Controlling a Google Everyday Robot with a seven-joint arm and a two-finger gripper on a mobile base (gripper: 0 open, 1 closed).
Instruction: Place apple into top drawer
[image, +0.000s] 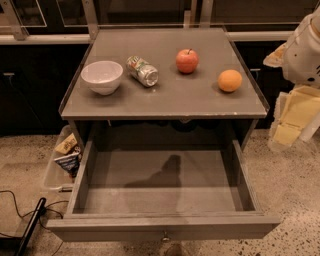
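The red apple (187, 61) with a short dark stem stands on the grey cabinet top (165, 97), right of centre and towards the back. The top drawer (165, 220) is pulled out wide below the cabinet top, and I see nothing inside it. Its small round knob (165, 236) shows on the front panel. My gripper (295, 117) hangs at the right edge of the view, beside the cabinet and well to the right of the apple, below the white arm (305, 50). It is not touching the apple or the drawer.
On the cabinet top also stand a white bowl (102, 76) at the left, a can (142, 71) lying on its side, and an orange fruit (230, 80) at the right. A clear bin with snack packets (62, 160) sits on the floor at the left. Cables (20, 210) lie at the lower left.
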